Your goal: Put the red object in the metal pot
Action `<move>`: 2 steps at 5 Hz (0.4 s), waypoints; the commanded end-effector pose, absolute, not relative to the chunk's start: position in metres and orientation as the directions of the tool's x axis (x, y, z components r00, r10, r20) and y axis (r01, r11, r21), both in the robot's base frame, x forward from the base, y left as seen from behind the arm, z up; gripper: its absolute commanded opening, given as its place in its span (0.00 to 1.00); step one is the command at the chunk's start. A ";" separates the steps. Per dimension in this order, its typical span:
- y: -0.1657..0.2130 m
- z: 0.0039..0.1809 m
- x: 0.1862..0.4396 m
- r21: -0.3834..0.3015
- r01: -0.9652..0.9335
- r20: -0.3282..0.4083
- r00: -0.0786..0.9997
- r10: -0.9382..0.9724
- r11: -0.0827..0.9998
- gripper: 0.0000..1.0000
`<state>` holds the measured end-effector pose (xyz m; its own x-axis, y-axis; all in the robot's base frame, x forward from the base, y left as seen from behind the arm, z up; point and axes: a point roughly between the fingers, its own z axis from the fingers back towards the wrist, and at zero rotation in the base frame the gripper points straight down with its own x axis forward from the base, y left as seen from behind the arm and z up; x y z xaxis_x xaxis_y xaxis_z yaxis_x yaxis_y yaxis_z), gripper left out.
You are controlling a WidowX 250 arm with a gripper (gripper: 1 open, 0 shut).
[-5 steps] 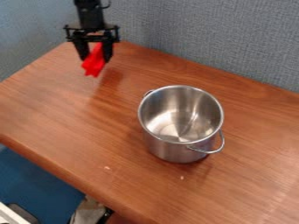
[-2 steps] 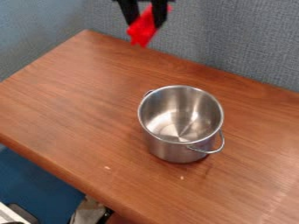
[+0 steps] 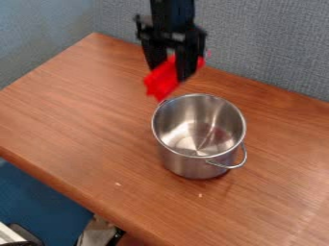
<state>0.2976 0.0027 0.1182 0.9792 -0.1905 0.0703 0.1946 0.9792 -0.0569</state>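
Note:
My gripper [image 3: 170, 69] hangs pointing down over the wooden table [image 3: 77, 115], shut on the red object [image 3: 161, 80], a bright red block that sticks out below and to the left of the dark fingers. The block is in the air, just up and left of the metal pot's rim. The metal pot [image 3: 199, 135] is a shiny steel cylinder standing upright in the middle of the table, with nothing visible inside. Its thin wire handle [image 3: 234, 159] loops out at the lower right.
The table's front edge runs diagonally below the pot, with blue floor and some grey gear beneath it at the lower left. A grey-blue wall stands close behind the table's far edge.
The gripper has carried the red object from the table's far left corner to the right and nearer the camera, ending beside the pot's upper left rim. The pot has not moved.

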 end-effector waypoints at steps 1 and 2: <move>0.024 0.161 0.291 -0.031 0.284 0.152 0.949 -0.276 0.958 0.00; 0.026 0.169 0.283 -0.032 0.385 0.152 0.914 -0.376 0.922 0.00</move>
